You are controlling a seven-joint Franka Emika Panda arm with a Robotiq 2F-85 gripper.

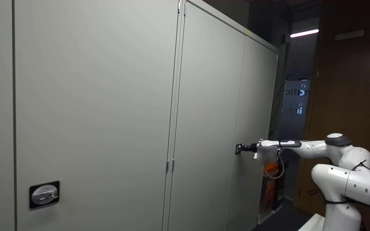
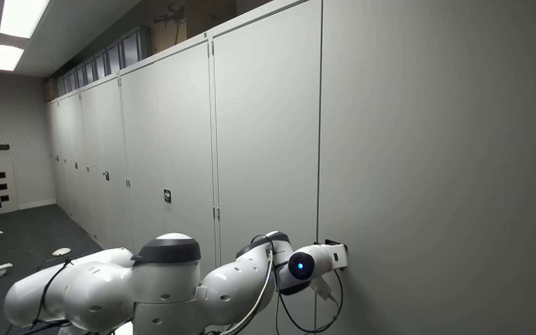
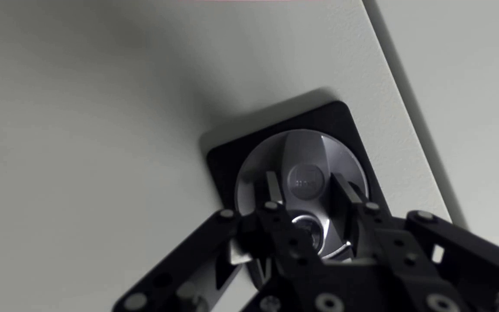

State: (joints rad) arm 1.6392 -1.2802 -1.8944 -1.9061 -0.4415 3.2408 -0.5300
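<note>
Silver in colour, one handle [image 3: 306, 190] sits between two fingers [image 3: 274, 188] of the end effector [image 3: 305, 177], which is clenched on it; one black plate [image 3: 332, 118] backs the handle. Around the end effector, two doors [image 3: 102, 151] of one cabinet [image 1: 209, 80] are shut, hiding the inside. Behind the end effector, the arm [image 1: 313, 149] is bent, forearm nearly level.

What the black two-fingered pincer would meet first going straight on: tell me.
Most likely the round grey metallic handle, set in a flat black plate. The pincer is closed on the handle's raised ridge; any gap ahead is unclear.
</note>
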